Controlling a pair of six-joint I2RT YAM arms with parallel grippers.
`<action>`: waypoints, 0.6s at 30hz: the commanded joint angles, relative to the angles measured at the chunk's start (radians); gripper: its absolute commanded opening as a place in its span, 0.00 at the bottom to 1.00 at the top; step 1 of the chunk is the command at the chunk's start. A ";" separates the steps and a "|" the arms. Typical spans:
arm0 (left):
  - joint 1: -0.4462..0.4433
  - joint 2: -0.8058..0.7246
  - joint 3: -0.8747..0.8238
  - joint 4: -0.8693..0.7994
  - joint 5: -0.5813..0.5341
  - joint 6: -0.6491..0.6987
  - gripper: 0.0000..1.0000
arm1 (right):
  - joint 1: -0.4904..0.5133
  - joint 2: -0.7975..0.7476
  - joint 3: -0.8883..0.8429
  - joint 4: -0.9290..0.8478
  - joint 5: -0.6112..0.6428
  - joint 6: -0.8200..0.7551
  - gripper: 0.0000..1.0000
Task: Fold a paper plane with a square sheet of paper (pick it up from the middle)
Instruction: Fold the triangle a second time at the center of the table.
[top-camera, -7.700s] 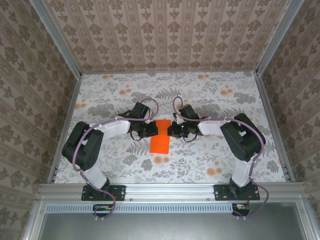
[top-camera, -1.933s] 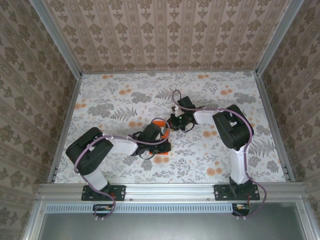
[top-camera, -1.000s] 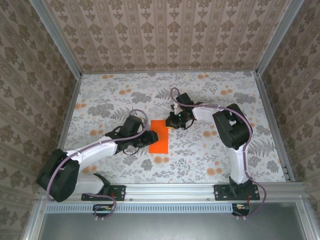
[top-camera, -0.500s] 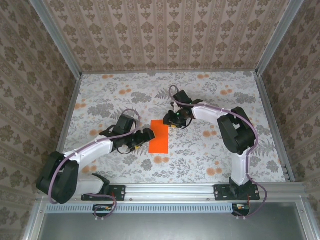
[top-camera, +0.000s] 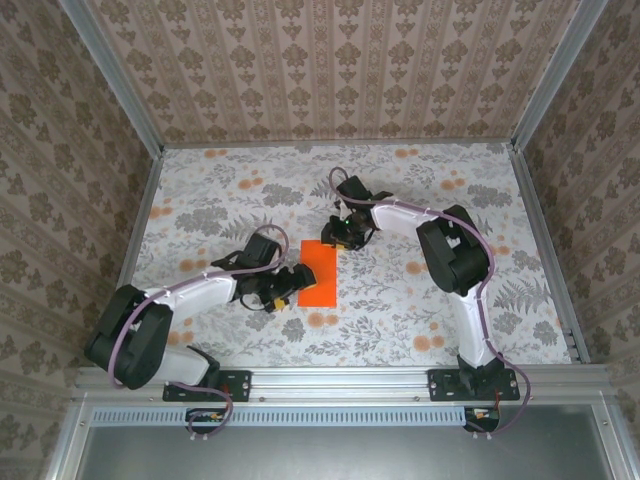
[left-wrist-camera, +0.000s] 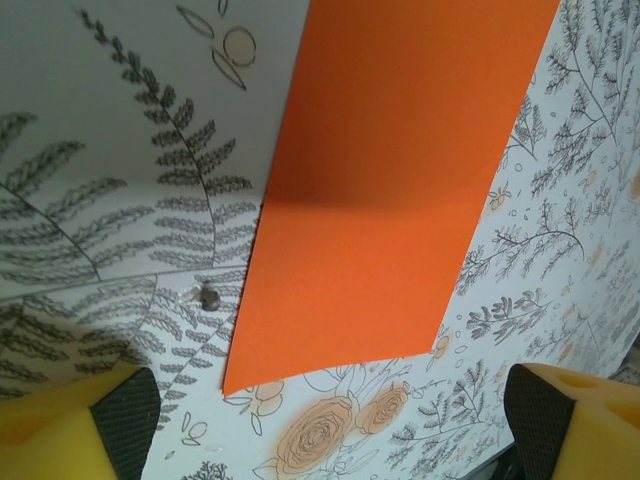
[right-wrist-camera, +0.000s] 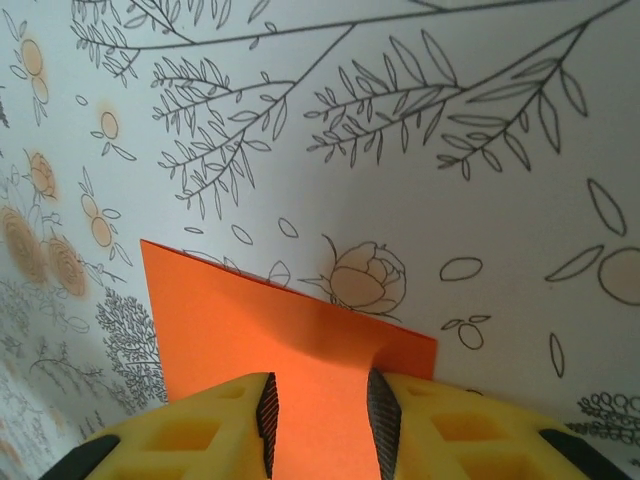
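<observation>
The square sheet of paper (top-camera: 320, 273) lies flat on the floral table as a bright orange upright rectangle. My left gripper (top-camera: 289, 284) sits low just left of its near-left corner, jaws wide open with nothing between them. In the left wrist view the paper (left-wrist-camera: 400, 180) spreads ahead of the left gripper (left-wrist-camera: 322, 410), and its near edge curls up slightly. My right gripper (top-camera: 338, 234) stands at the paper's far right corner. In the right wrist view the right gripper (right-wrist-camera: 320, 410) has its pads (right-wrist-camera: 266, 415) a little apart, over the paper (right-wrist-camera: 230, 330).
The floral cloth (top-camera: 450, 190) covers the table. Patterned walls (top-camera: 330, 70) close it in at the back and both sides. A metal rail (top-camera: 340, 380) runs along the near edge. A small dark speck (left-wrist-camera: 208, 295) lies on the cloth left of the paper.
My left gripper has opened wide and drawn back off the paper's left edge towards its near corner. My right gripper has parted its jaws and shifted back to the far edge. The paper now lies flat.
</observation>
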 joint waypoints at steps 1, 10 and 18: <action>-0.020 -0.003 0.023 -0.045 -0.007 -0.066 0.92 | -0.018 0.038 0.007 -0.050 0.039 0.010 0.34; -0.051 0.021 0.025 -0.008 -0.002 -0.098 0.92 | -0.026 0.043 -0.023 -0.050 0.037 0.026 0.33; -0.048 0.043 0.050 0.007 -0.035 -0.096 0.81 | -0.026 0.049 -0.028 -0.052 0.030 0.020 0.28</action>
